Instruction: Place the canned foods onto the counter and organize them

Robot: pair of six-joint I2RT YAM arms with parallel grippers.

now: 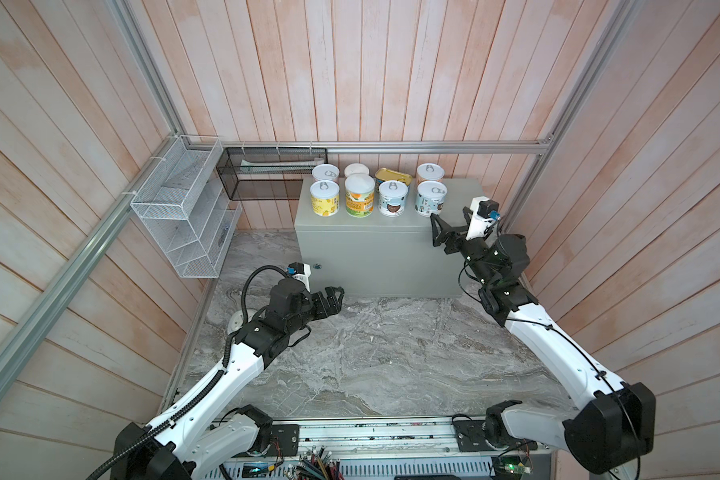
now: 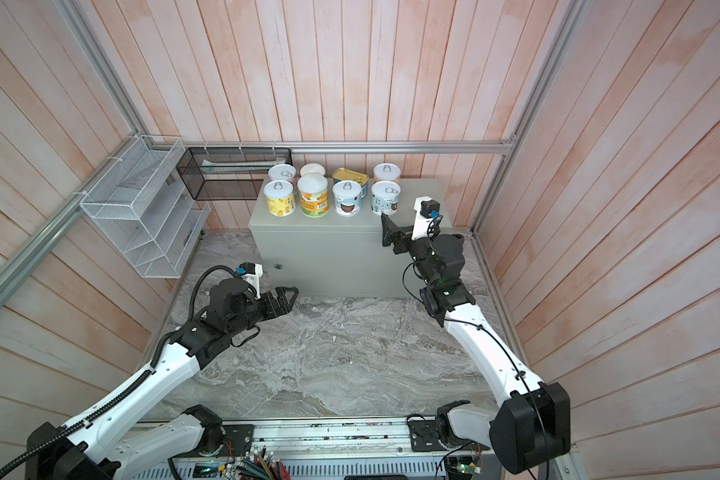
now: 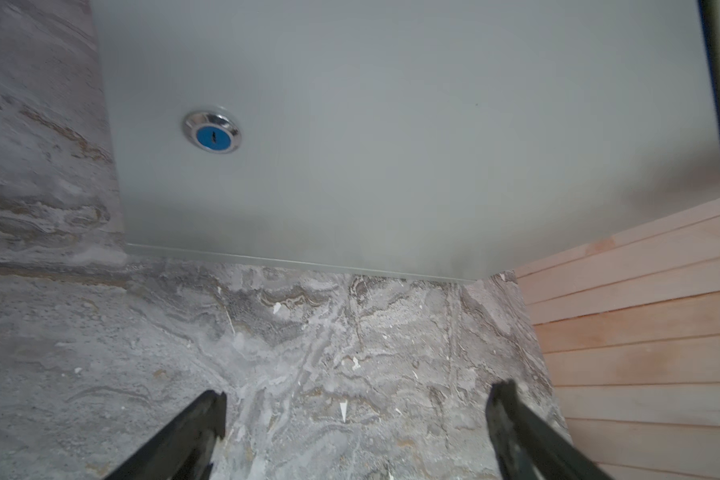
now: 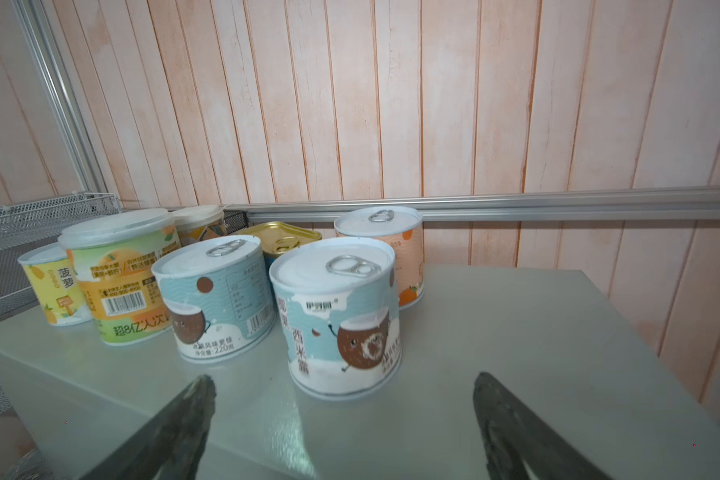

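Observation:
Several canned foods stand in two rows along most of the grey-green counter (image 1: pixel 391 253). A gold tin (image 1: pixel 393 176) sits in the back row. The rightmost front can, blue with a coconut figure (image 1: pixel 431 198) (image 4: pixel 337 320), stands free on the counter top. My right gripper (image 1: pixel 437 230) (image 4: pixel 345 380) is open just in front of it, a fingertip to each side and short of the can, holding nothing. Down by the counter's front, my left gripper (image 1: pixel 335 293) (image 3: pixel 359 395) hangs open and empty over the marble.
A white wire rack (image 1: pixel 184 216) and a black mesh basket (image 1: pixel 267 174) hang on the left and back walls beside the counter. Wooden walls close in on three sides. The counter's round lock (image 3: pixel 211 133) faces the marble surface (image 1: pixel 371 353).

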